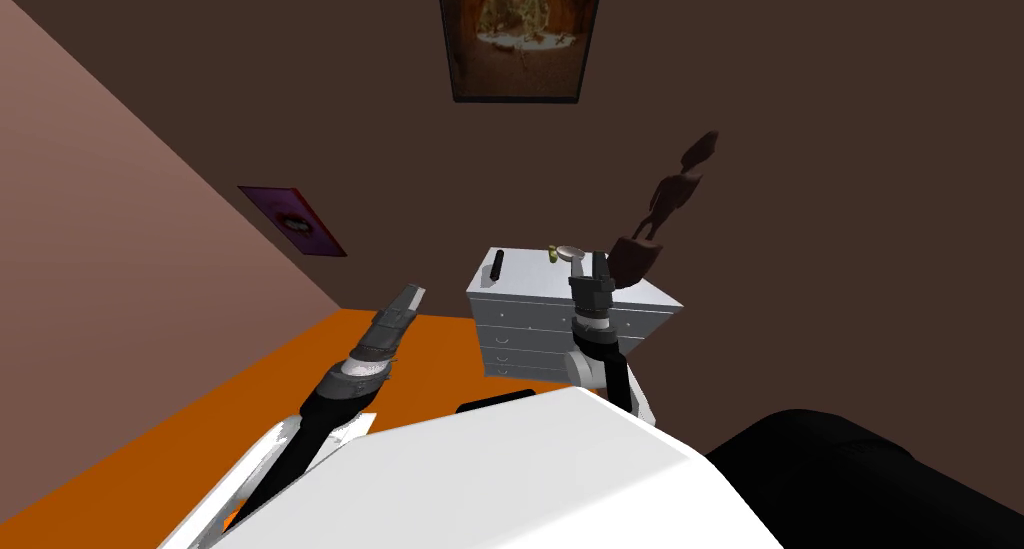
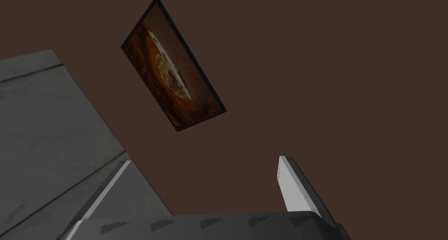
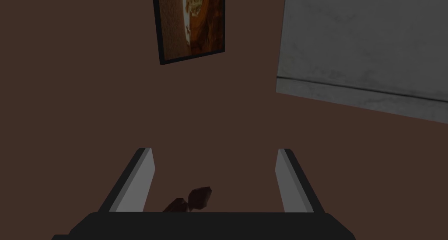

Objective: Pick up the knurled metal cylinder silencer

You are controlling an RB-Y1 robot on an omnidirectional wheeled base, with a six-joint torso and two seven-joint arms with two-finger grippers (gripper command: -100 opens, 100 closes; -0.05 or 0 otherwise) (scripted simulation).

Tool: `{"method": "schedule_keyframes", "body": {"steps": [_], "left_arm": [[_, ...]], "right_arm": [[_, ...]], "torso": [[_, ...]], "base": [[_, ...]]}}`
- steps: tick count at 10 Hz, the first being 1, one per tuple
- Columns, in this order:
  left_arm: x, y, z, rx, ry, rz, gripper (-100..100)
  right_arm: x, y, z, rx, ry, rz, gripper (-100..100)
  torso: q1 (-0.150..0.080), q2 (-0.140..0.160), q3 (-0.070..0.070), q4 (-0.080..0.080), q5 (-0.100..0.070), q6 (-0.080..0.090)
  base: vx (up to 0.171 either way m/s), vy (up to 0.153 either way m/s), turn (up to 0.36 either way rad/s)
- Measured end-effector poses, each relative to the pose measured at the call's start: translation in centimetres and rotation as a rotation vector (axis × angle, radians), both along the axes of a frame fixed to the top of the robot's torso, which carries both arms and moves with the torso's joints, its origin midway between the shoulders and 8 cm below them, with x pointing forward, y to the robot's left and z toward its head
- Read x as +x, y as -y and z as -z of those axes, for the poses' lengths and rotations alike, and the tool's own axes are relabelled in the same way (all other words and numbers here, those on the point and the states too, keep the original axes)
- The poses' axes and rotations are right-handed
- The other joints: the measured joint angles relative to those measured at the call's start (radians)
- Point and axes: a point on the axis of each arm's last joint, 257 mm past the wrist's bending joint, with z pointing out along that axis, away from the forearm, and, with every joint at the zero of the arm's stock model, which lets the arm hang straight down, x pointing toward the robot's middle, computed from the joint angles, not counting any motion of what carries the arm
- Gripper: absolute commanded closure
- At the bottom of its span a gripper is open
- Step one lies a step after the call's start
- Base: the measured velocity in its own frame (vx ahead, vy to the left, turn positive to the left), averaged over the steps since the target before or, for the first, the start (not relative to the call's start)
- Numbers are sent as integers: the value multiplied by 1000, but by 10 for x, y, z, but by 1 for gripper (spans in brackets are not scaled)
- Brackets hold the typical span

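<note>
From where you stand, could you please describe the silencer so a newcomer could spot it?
Find the pale grey chest of drawers under the framed picture. On its top, nearest the left edge, lies the silencer: a dark slim cylinder, lying flat, unlike the yellow-green item, pale dish and tall brown figure further right.

The head camera looks steeply down and forward, from a little way off, at a dresser [image 1: 520,335] against the brown wall [image 1: 800,123]. The cameras on the left gripper [image 2: 204,160] and right gripper [image 3: 214,149] tilt up (ceiling [image 2: 43,119] included); all three share the framed picture [image 1: 520,35] on that wall.
</note>
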Motion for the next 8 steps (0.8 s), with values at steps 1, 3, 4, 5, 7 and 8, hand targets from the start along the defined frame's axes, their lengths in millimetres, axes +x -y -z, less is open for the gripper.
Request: {"method": "schedule_keyframes", "body": {"steps": [1,3,4,5,7,8], "left_arm": [[-1,5,4,19,-9,28,-100],[-2,16,11,57,-27,90,-100],[-3,20,17,79,-38,121,-100],[-4,24,20,97,-48,151,-100],[-6,30,27,134,-68,194,-100],[-8,33,31,154,-81,220,-100]], "right_arm": [[0,0,0,0,0,0,0],[0,0,0,0,0,0,0],[0,0,0,0,0,0,0],[0,0,0,0,0,0,0],[0,0,0,0,0,0,0],[0,0,0,0,0,0,0]], "torso": [[-1,0,0,0,0,0],[-1,-2,-1,0,0,0],[0,-2,-1,0,0,0],[-2,-2,-1,0,0,0],[-3,-2,-1,0,-1,0],[-3,-2,-1,0,0,0]], "base": [[-28,122,-26],[-9,112,-33],[-10,95,-37],[-1,40,-6],[-6,81,-45],[-21,103,-71]]}}
